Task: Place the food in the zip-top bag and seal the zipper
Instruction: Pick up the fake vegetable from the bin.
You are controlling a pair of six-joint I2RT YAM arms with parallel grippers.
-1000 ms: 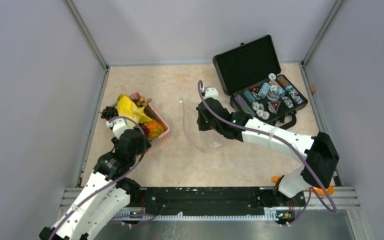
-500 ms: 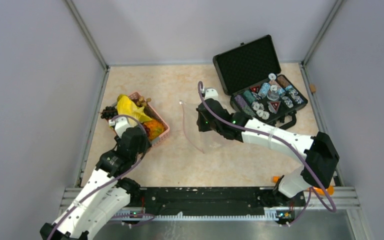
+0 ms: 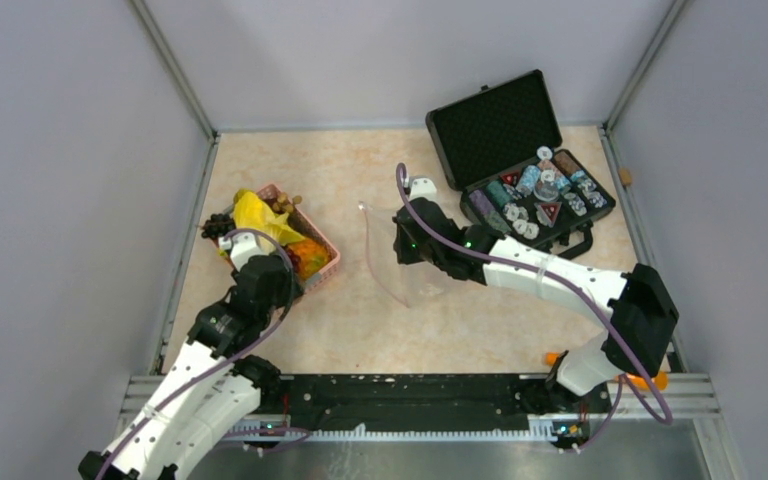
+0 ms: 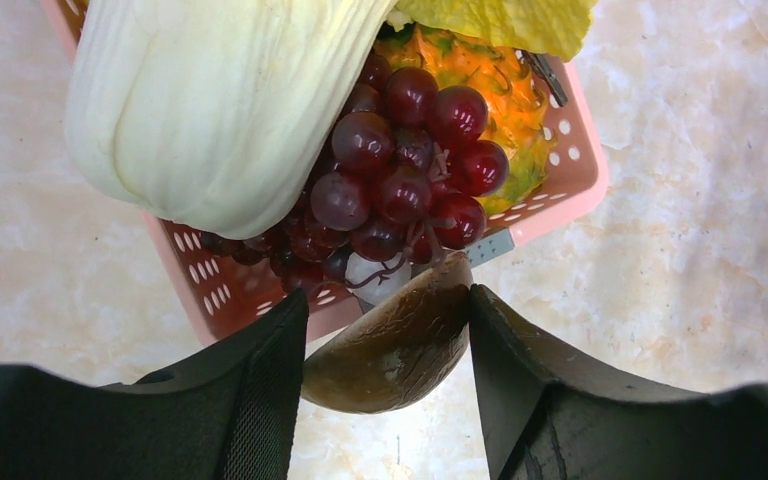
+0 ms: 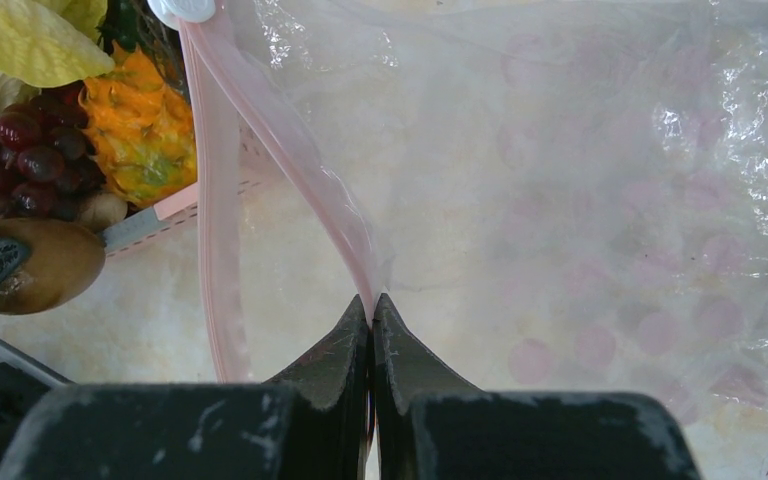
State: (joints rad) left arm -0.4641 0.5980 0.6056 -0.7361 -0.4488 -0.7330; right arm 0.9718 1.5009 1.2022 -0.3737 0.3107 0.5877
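– Left gripper [image 4: 388, 300] sits at the near rim of the pink basket [image 4: 560, 195], both fingers closing in on the sides of the brown ball [image 4: 390, 350].
– What crowds it?
– The grapes [image 4: 400, 160] touch the ball's far side, and the pale cabbage [image 4: 210, 100] leans over them. Beyond the basket's rim, toward the bag, lies bare table [image 4: 690, 280].
– And the right gripper [image 5: 372, 305]?
– Pinched tight on the zipper [image 5: 290, 150], holding up that edge of the zip-top bag [image 5: 580, 200], where the strip parts into two bands. The bag sits mid-table between the basket and the black case [image 3: 505, 130], with a bare strip of table on the basket side.
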